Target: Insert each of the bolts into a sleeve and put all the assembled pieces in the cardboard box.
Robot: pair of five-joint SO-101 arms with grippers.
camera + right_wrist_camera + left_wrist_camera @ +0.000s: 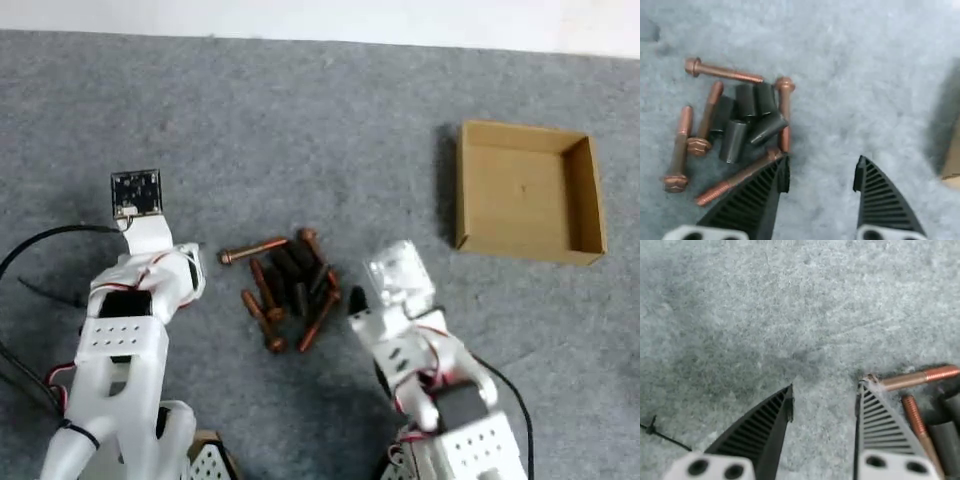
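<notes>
Where they lie, bolts (722, 72) are copper — sleeves (734, 141) black.

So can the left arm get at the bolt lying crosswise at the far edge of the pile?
Probably yes: the left gripper is open, and that bolt has its head right beside one fingertip, with nothing between them.

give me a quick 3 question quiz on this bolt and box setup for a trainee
1. True or false: the cardboard box already holds an assembled piece.
2. How many copper bolts lie on the grey mat? A three, B five, C eight.
3. Fill in: of the left claw and right claw, the ___ one is nearer the box.
Key: 1 false; 2 B; 3 right.
</notes>
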